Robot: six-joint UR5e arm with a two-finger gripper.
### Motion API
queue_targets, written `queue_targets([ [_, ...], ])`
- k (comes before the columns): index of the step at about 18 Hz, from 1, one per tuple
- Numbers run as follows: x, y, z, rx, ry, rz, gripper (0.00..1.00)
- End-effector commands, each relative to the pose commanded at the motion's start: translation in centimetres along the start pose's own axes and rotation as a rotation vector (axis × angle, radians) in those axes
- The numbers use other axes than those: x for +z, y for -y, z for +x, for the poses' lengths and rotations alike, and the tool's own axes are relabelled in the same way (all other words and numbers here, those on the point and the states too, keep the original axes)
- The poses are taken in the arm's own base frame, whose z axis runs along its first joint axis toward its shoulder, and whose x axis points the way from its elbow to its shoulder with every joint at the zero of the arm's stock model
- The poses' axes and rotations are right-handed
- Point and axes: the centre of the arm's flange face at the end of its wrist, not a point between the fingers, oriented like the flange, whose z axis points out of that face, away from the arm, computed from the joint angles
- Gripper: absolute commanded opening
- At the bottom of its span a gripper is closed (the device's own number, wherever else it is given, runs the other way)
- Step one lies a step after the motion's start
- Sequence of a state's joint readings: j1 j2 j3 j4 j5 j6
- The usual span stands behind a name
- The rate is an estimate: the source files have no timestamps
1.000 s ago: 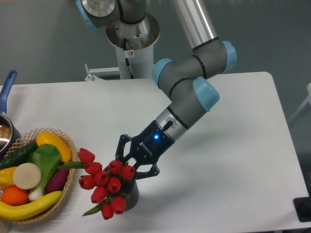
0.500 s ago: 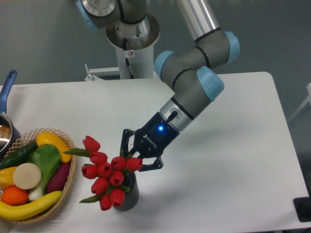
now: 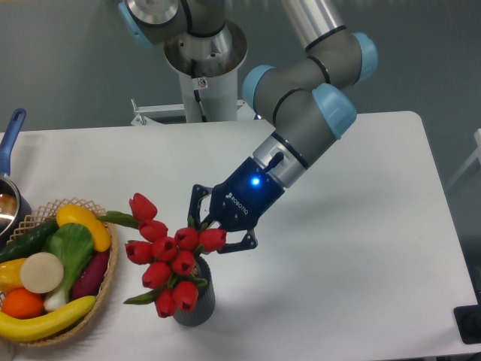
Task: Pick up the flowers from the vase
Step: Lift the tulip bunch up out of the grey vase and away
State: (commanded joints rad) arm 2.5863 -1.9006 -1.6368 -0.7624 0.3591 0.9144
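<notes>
Flowers point(image 3: 169, 259): red tulip bunch w/ green leaves, sitting atop the vase point(image 3: 197, 303) near worktop point(image 3: 361, 248) front edge, spreading left of it. Hand point(image 3: 213, 235) is at bunch's upper right, fingers clenched on the flowers by the rightmost buds. Basket point(image 3: 101, 289) w/ veg lies left, apart.

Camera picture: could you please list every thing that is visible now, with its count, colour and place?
flowers: one bunch, red buds with green leaves, front centre, over the vase
vase: one, dark grey, front centre of the table
basket: one, tan wicker, front left, holding mixed vegetables
pot: one, metal with blue handle, left edge, partly cut off
table: one, white, fills the lower picture
arm: one, grey with light blue caps, reaching down from the back
gripper: one, black, closed on the flowers
</notes>
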Motion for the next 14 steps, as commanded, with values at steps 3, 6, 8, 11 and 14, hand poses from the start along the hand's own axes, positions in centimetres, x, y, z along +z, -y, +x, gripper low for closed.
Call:
queue_targets([
  [3,-2.1,3.1,-0.5,-0.027,0.01,0.052,0.0],
  [6,-3.1,5.2,-0.7,-0.059,0.023,0.065,0.0],
  [8,-3.4,5.6,-0.7,-0.077,0.026,0.068,0.0],
  [11,-3.7,5.9,-0.8,-0.112,0.03,0.072,0.0],
  [14,-4.3,7.1,-0.8,-0.161,0.036,0.08,0.0],
])
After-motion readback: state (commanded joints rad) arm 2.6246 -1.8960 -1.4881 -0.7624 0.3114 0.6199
